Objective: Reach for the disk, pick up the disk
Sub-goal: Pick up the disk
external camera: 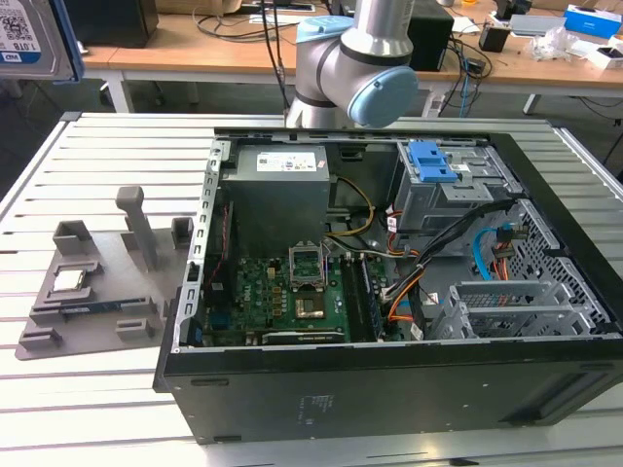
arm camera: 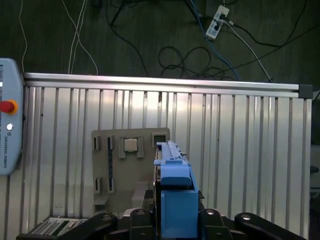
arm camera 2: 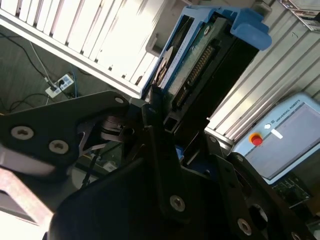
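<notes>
The disk [arm camera 2: 210, 55] is a silver-grey drive in a bright blue frame, gripped edge-on between my black fingers [arm camera 2: 156, 115]. In the first wrist view its blue frame [arm camera: 175, 195] stands up between the two sides of my gripper [arm camera: 175, 220], well above the slatted table. In the exterior view the disk [external camera: 29, 39] shows its white-and-blue label at the top corner on the exterior view's left, raised high above the table. My gripper [arm camera 2: 175, 125] is shut on the disk.
An open computer case [external camera: 389, 272] lies on the slatted table [external camera: 97, 409], with a blue bracket [external camera: 433, 161] in its drive bay. A grey fixture plate [external camera: 88, 282] with a small silver chip [arm camera: 130, 144] sits beside it. A teach pendant [arm camera: 7, 125] lies at the table's edge.
</notes>
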`<act>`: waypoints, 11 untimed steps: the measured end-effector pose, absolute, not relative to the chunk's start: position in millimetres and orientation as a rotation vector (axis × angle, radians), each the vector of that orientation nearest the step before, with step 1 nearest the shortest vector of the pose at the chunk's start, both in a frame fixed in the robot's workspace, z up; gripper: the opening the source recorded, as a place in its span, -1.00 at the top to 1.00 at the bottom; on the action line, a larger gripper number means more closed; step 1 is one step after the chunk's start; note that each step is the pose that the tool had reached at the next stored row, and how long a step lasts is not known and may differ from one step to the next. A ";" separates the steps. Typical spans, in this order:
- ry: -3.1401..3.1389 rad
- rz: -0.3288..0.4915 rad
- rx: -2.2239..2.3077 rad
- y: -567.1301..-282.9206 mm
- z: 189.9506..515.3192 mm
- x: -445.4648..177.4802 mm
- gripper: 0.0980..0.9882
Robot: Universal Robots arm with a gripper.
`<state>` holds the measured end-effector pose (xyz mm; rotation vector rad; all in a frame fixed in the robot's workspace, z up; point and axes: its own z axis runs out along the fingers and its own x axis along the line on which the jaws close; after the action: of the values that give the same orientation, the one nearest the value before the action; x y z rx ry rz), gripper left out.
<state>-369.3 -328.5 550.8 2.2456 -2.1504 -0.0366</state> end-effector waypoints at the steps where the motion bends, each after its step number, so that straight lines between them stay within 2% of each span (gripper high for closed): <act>1: -2.151 -0.037 2.246 -328.5 550.9 -369.3 0.40; 11: -2.150 -0.036 2.246 -328.5 551.2 -339.7 0.40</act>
<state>-339.7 -328.5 551.2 2.2456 -2.1504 -0.0365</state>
